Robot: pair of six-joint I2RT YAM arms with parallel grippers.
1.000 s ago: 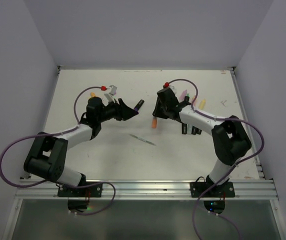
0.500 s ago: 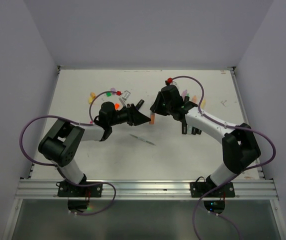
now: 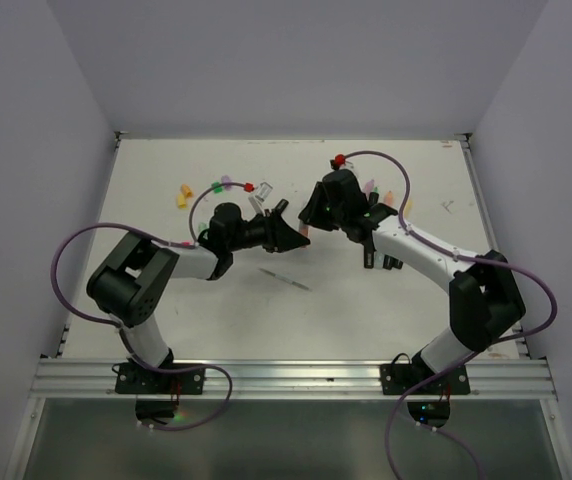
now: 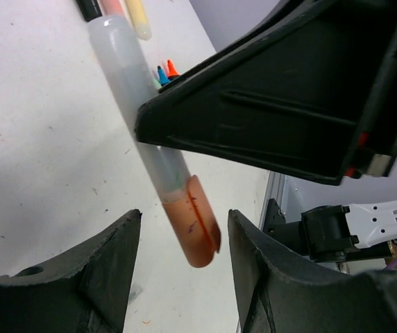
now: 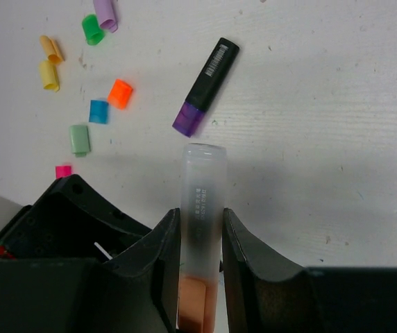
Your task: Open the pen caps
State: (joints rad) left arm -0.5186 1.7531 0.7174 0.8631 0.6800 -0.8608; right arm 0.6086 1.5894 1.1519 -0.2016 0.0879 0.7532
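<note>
Over the middle of the white counter (image 3: 216,300), the two arms meet tip to tip. The right hand (image 5: 198,215) is clenched around a clear pen barrel (image 5: 203,180), which sticks out past its fingers. The orange cap (image 4: 197,232) is on the barrel's other end. The left hand (image 4: 183,218) is spread wide, one finger on each side of that cap, not gripping it. Farther back on the counter lie loose caps (image 5: 98,111) in purple, green, yellow, orange, blue and pink. Near them lies a black pen (image 5: 209,73) with its purple cap fitted.
</note>
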